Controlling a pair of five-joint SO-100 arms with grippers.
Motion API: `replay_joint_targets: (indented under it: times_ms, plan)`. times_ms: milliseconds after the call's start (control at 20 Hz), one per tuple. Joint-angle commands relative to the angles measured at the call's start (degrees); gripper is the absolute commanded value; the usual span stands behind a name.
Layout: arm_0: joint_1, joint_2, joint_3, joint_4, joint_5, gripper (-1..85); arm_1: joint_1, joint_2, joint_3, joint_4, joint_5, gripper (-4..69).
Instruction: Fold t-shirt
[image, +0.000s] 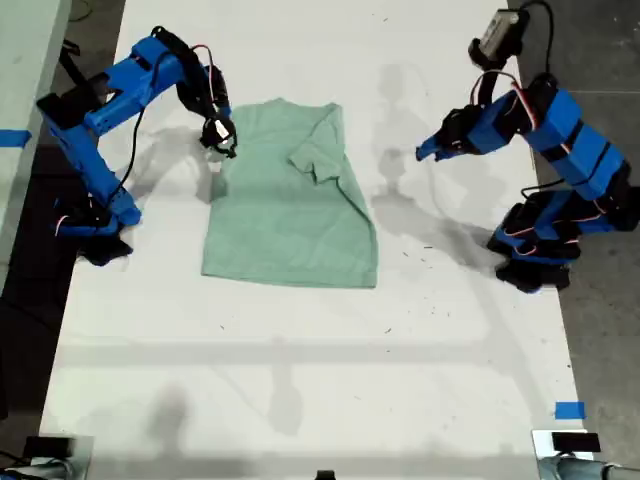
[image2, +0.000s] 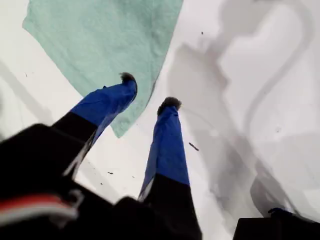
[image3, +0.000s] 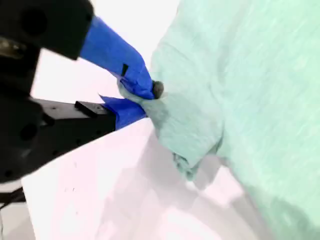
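Exterior view: the t-shirt (image: 290, 205) lies flat near the middle of the white table (image: 300, 400), its sleeve on the exterior view's right already turned in over the chest — one fold made, I judge, the other in hand. My second gripper (image: 219, 135), on the arm at the exterior view's left, sits low at the shirt's upper left edge, elbow raised and wrist bent down onto the cloth. My first gripper (image: 428, 150), on the arm at the exterior view's right, hangs above bare table, well apart from the shirt, forearm reaching inward and roughly level.

First wrist view: my first gripper (image2: 149, 91) has its jaws slightly apart with nothing between them; a corner of the shirt (image2: 107, 45) lies on the table beyond the tips — parked clear, I would say, so the other arm can work.

Second wrist view: my second gripper (image3: 142, 97) is pinching a bunched bit of the shirt's (image3: 240, 95) sleeve edge, the fabric lifted slightly off the table, ready, I judge, to be carried across.
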Motion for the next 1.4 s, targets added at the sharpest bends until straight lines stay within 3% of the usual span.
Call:
replay_joint_targets:
  times_ms: [0, 250, 550, 650, 800, 1050, 1200, 1350]
  plan:
    - [8.3, -1.8, -9.8, -2.5, -3.2, 0.0, -0.8, 2.7, 0.1, -1.9, 0.7, 13.9]
    - [16.9, -18.2, -34.8, -1.8, -6.4, 0.0, -1.2, 4.4, 1.7, -1.9, 1.6, 13.4]
    - [17.4, -29.4, -37.9, -7.0, -7.7, 1.3, -1.3, 7.5, 5.1, -1.8, 2.4, 13.1]
    - [18.4, -30.6, -37.9, -7.3, -5.4, 22.7, -1.2, 7.7, 5.6, -2.0, 2.5, 13.1]
    - [21.0, -24.2, -37.9, -3.6, -2.5, 28.8, -1.1, 7.8, 6.7, -2.7, 2.5, 13.7]
    - [26.1, -6.8, -36.7, 8.5, -0.9, 28.4, -2.7, 7.9, 8.6, -3.7, 2.2, 15.5]
    - [30.2, -0.3, -32.4, 15.5, -0.9, 28.3, -7.4, 7.8, 10.7, -6.3, 1.5, 21.9]
    - [35.2, 4.9, -25.4, 17.2, -1.9, 28.2, -13.4, 6.9, 14.9, -10.7, 1.8, 27.4]
